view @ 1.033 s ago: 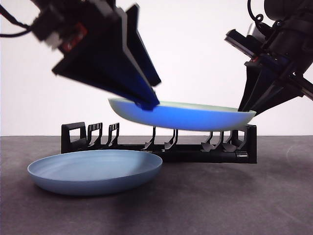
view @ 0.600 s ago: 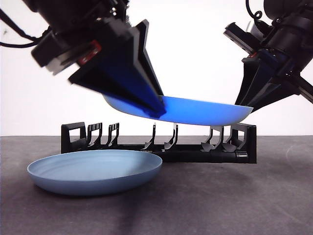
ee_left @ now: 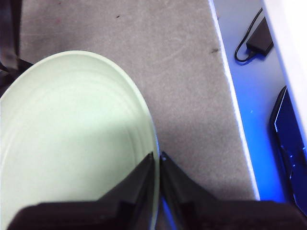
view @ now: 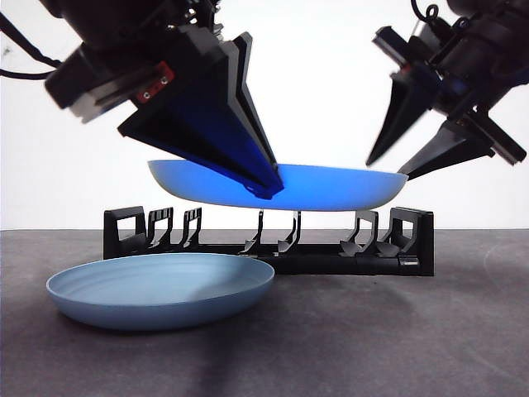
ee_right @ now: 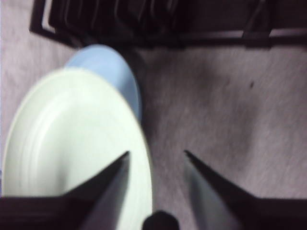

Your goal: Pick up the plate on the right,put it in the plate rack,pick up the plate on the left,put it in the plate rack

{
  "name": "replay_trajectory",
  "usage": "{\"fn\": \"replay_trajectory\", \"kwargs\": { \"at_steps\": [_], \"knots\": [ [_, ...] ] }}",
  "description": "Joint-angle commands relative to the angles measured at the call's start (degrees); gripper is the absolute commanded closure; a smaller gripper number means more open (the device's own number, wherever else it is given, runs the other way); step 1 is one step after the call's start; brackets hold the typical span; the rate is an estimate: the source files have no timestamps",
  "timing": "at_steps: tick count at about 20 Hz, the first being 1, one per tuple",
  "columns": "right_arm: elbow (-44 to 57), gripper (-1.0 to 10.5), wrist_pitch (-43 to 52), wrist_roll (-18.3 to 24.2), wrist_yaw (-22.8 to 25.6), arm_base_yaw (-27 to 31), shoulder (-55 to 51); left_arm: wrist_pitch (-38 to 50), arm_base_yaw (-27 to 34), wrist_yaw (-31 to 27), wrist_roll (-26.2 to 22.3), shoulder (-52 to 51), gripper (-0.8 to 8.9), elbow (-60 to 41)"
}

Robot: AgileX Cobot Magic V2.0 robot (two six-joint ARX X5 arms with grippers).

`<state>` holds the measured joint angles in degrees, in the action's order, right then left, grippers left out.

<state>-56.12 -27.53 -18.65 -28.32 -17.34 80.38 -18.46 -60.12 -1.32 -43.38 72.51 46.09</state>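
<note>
The left tool (view: 269,186) is clamped on the rim of the pale green plate (view: 331,188), holding it level in clear air in front of the plate rack (view: 273,241). The right tool (view: 388,169), tilted down, now has its jaws apart just off the plate's other edge, having let go since half a second ago. The blue plate (view: 161,289) lies on the tabletop (view: 372,339) before the rack.

Two plates are showing: one pale green plate (view: 314,186) (ee_left: 67,143) (ee_right: 72,148) and one light blue plate (view: 161,289) (ee_right: 108,72). One black plate rack (view: 269,240) (ee_right: 158,21) is standing behind them. Two tools, left tool (ee_left: 157,158) and right tool (ee_right: 156,153), are appearing.
</note>
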Motion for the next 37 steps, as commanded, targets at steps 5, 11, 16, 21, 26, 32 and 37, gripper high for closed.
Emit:
{"fn": "replay_trajectory", "kwargs": {
  "at_steps": [5,11,16,21,26,32,37],
  "knots": [
    [-8.0,4.7,3.72,-0.35,-0.04,0.9,-4.7,4.28,1.95,0.76,10.64,0.0,8.22,0.13],
    [-9.86,4.7,9.75,-0.35,2.05,1.55,-15.65,25.83,15.69,12.2,34.77,0.0,8.22,0.15],
    [-9.86,4.7,8.74,0.74,7.76,1.64,-20.35,38.8,26.88,19.54,51.32,0.0,8.22,0.15],
    [-9.86,4.7,8.7,0.74,7.69,1.64,-21.59,50.66,36.13,24.15,64.76,1.03,8.23,0.15],
    [-9.86,4.8,7.76,0.74,7.69,1.64,-21.44,62.29,42.49,30.51,80.15,7.19,8.23,0.15],
    [-9.86,4.8,7.41,0.74,7.69,1.64,-21.38,68.37,44.19,31.47,85.64,14.16,8.23,0.15],
    [-9.86,4.8,6.64,1.27,7.69,1.64,-21.38,68.28,44.24,31.5,85.13,16.39,8.23,0.15]
  ]
}}
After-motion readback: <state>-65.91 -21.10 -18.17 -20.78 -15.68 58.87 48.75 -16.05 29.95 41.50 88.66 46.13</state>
